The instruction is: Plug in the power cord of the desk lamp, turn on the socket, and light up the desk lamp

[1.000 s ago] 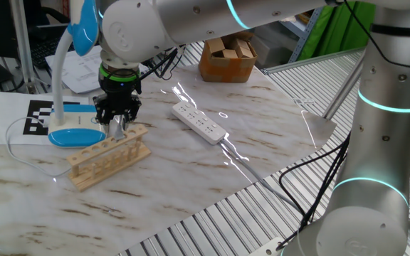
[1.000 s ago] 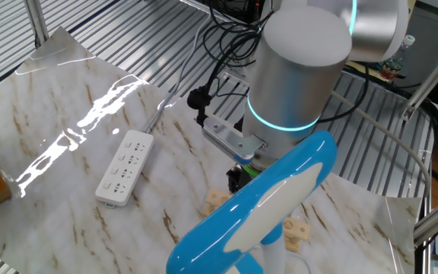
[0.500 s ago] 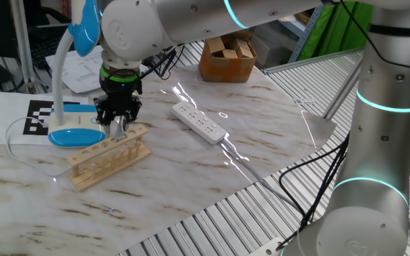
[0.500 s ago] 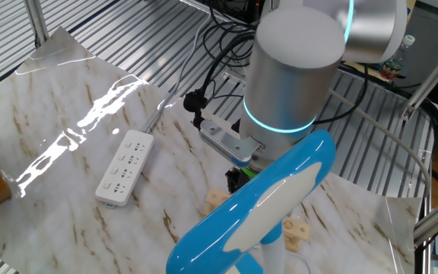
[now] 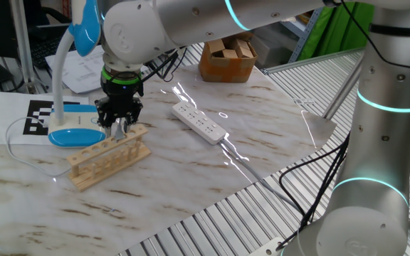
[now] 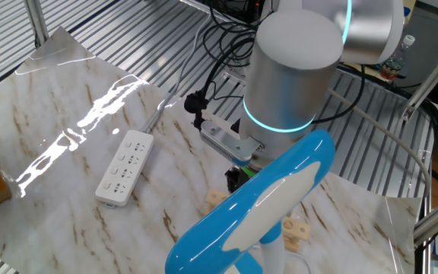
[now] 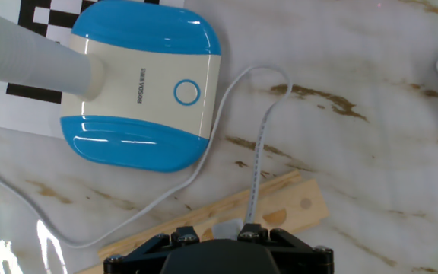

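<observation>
A white-and-blue desk lamp (image 5: pixel 68 107) is standing at left, its thin power cord (image 7: pixel 258 144) trailing loose; the white socket (image 5: pixel 199 122) is lying unplugged at centre.

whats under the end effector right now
The wooden rack lies right below the end effector, with the thin white cord crossing it and running up into the fingers. The cord's plug end is covered by the end effector body, so the grip cannot be seen.

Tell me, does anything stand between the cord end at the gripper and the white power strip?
Nothing visible does. From the gripper, where the power cord ends, to the socket there is only bare marble table. The wooden rack lies just under the gripper and runs away from the socket.
</observation>
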You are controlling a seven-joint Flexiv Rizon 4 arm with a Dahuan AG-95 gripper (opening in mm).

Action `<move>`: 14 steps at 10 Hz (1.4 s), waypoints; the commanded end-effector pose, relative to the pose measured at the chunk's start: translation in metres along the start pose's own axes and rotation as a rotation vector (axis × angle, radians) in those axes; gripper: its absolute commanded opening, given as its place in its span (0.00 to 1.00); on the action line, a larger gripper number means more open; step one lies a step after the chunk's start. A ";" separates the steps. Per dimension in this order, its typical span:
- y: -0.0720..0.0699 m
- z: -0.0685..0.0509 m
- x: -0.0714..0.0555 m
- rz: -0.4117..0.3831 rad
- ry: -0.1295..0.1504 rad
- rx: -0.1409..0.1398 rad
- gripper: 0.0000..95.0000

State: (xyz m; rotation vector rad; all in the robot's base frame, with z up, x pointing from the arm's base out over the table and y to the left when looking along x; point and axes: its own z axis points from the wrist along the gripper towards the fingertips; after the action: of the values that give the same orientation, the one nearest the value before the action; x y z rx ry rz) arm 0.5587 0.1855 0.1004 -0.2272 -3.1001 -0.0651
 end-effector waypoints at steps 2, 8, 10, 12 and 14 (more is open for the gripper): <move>-0.002 0.004 -0.005 -0.006 0.008 -0.002 0.40; -0.004 0.004 -0.003 -0.007 0.032 -0.004 0.40; -0.005 0.004 -0.003 -0.012 0.045 -0.004 0.40; -0.005 0.004 -0.003 -0.014 0.055 -0.008 0.40; -0.006 0.005 -0.004 -0.017 0.059 -0.010 0.40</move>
State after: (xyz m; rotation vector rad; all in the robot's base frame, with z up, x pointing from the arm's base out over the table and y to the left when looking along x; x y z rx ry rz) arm 0.5620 0.1784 0.0956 -0.1937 -3.0440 -0.0882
